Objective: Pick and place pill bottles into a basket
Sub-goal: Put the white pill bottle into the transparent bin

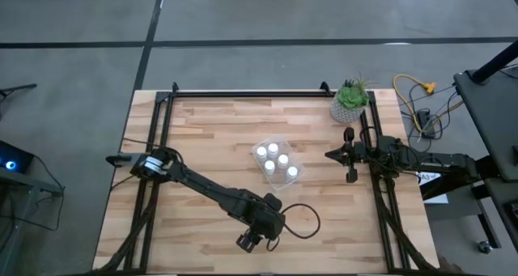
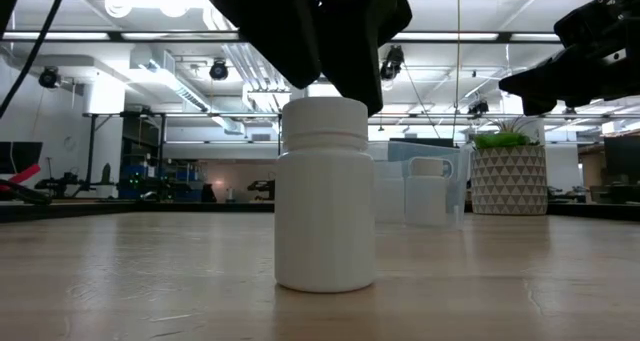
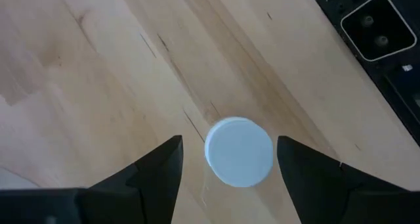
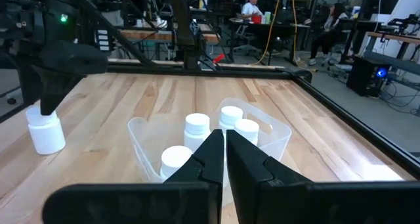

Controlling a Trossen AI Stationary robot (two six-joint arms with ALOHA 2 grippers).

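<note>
Pill bottles: small white cylinders, white caps, all alike. One loose bottle [image 2: 324, 194] upright on bare wood of bench, near front edge, well apart from basket; ribbed neck under cap; round cap top [image 3: 239, 151] faces up.

Basket [image 1: 261, 149]: clear plastic rectangular tub, rounded corners, standing near bench middle, set at angle to bench edges. Holds upright bottles, caps up, close together: five caps [image 1: 273, 150] countable from above, four [image 4: 197, 123] visible from side. Basket walls see-through, bottles visible through them.
</note>
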